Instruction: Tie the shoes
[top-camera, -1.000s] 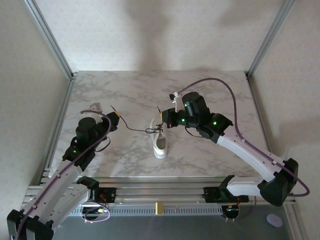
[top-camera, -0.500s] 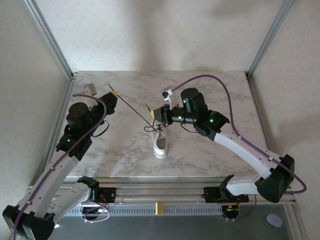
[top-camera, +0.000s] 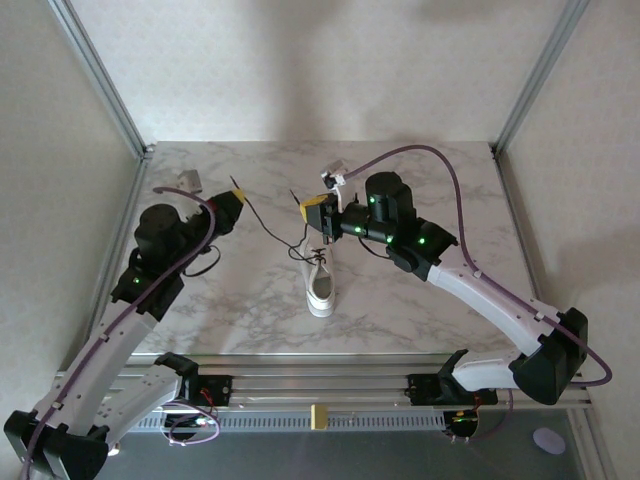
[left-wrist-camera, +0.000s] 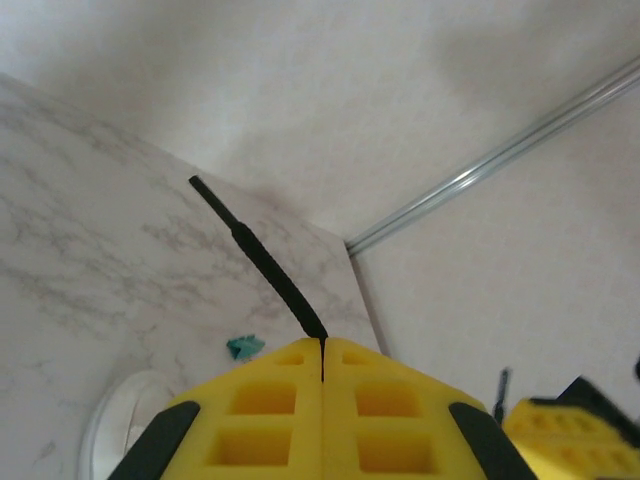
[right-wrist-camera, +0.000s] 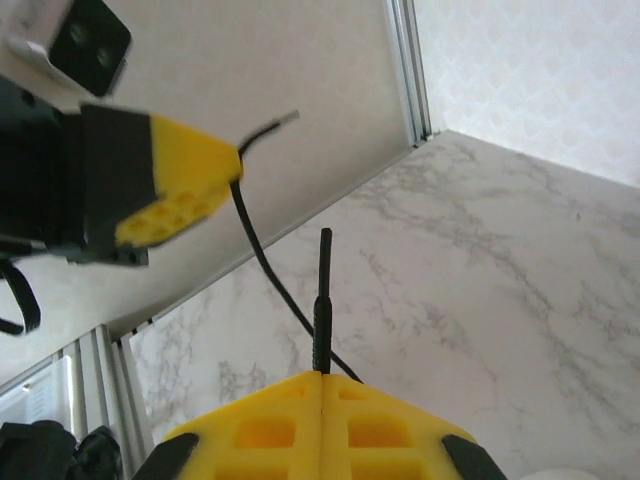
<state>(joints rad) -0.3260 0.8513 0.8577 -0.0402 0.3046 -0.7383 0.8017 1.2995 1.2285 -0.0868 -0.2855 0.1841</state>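
the near strip and far right corner of the table (top-camera: 250, 310) are lying open — the sneaker (top-camera: 320, 288) is sitting mid-table, and its laces (top-camera: 268, 233) are running up to the left pincer (top-camera: 237, 196) and right pincer (top-camera: 311, 210), both pinching them, barring the gap between.

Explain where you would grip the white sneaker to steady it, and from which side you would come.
Likely best: grip the sneaker across its narrow sides at the near end, coming down from above. It sits upright on its sole, its long axis running near to far, and the laces leave its far end.
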